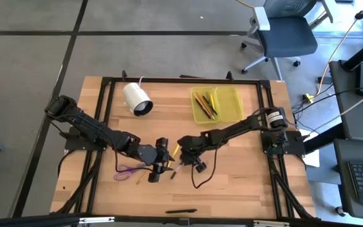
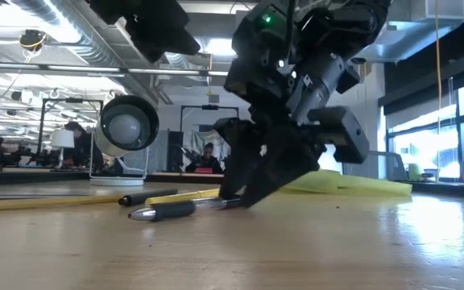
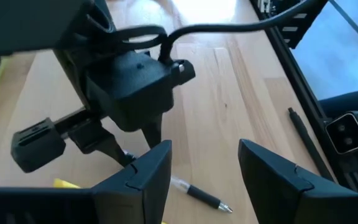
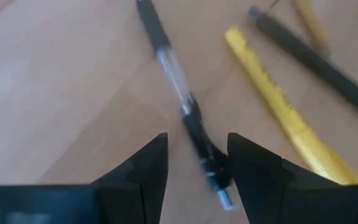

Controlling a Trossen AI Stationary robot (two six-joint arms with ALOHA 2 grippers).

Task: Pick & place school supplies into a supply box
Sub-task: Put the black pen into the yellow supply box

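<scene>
The wooden table [image 1: 244, 183] carries everything; at its far side, right of centre, lies the supply box [image 1: 230, 104], opened flat in two yellow-green halves, with several pencils and pens in its left half; to its left lies a white cylinder [image 1: 137, 99] with a cable. The left arm reaches in from the left edge, the right arm from the right edge, and the two meet near the table's middle. The left gripper [image 1: 159, 165] has its fingers apart, with nothing between them (its wrist view shows a pen's tip on the wood below, through the gap). The right gripper [image 4: 194, 163] is down at the table, its fingers parted on either side of a clear-and-black pen [image 4: 178, 102], not closed on it; just beside this pen lie a yellow pencil [image 4: 275, 102] and a dark pen [image 4: 312, 59]. The purple-handled scissors [image 1: 125, 170] lie near the left gripper; a black pen [image 1: 181, 211] rests apart at the near edge.
</scene>
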